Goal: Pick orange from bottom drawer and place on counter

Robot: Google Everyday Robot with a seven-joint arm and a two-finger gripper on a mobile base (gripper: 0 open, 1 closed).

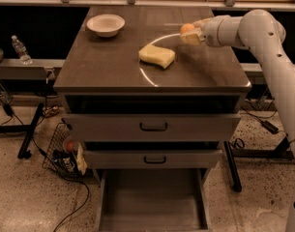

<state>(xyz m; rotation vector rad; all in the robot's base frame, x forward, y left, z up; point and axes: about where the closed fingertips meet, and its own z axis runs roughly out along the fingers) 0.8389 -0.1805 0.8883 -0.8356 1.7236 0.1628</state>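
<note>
Two jaws release round orange [187, 28] above counter [113, 62].

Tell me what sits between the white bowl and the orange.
Bare counter only, in the camera view; the sponge lies nearer front. The gripper is releasing the orange above the counter's right.

Small round orange [187, 28] leaving gripper [192, 33], just above rear-right of dark wood-grain counter [103, 64] w/ pale arc mark, bottom drawer [152, 204] pulled open, flat grey floor showing

Your gripper [189, 33] is releasing the orange [186, 28] at the desk's [103, 69] back right, with the sponge [157, 56] left of it and the bowl [105, 25] back left.
</note>
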